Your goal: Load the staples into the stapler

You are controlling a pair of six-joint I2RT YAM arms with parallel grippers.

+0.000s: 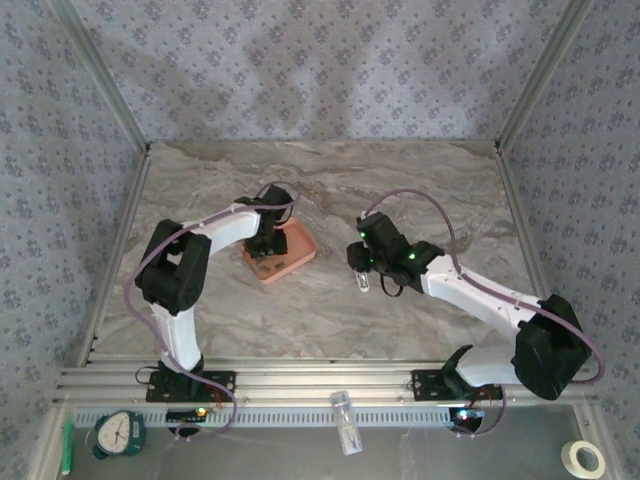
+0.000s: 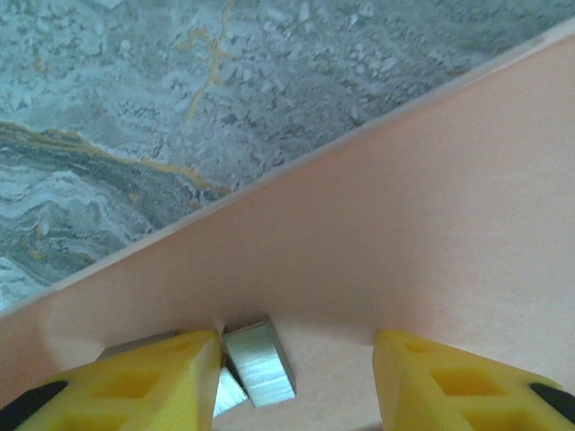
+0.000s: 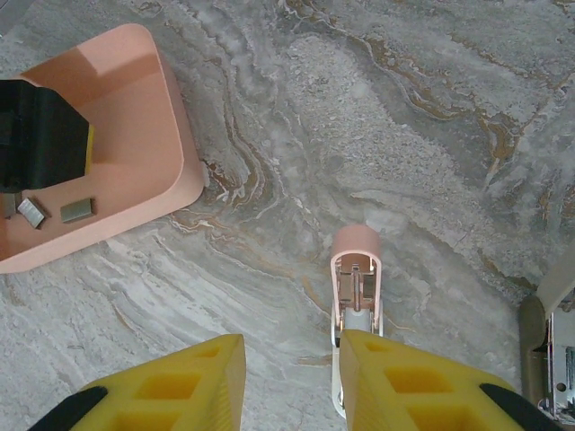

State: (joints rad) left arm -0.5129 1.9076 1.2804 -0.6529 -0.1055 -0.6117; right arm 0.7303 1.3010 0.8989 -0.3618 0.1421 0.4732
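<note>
Two staples (image 2: 259, 361) strips sit beside one finger of the left gripper (image 2: 296, 352), half-open, nothing clamped: poised to pinch. Right gripper (image 3: 292, 359) parted, empty; stapler (image 3: 357, 269) against its finger, magazine exposed, presumably braced for loading.

Left gripper (image 2: 296, 352), right gripper (image 3: 292, 348); jaws apart

Bench (image 1: 330, 320): marbled grey-beige, darker grey swirls, thin ochre veins.
Tray (image 3: 171, 153): plain salmon-pink.
Staples (image 2: 259, 361): brushed silver-grey.
Stapler (image 3: 357, 269): pale pink nose, white body, grey metal inside.
Left gripper (image 2: 296, 350), right gripper (image 3: 289, 346): bright yellow fingers, black housings.
Arms (image 1: 225, 232): white links, black joints.
Cables (image 1: 420, 195): lilac.
Lights (image 1: 410, 256) on right wrist: green.
Walls (image 1: 320, 70): blue-grey, small repeating floral print.
Clock (image 1: 120, 433): green rim, white face.
Tape roll (image 1: 588, 459): white.
</note>
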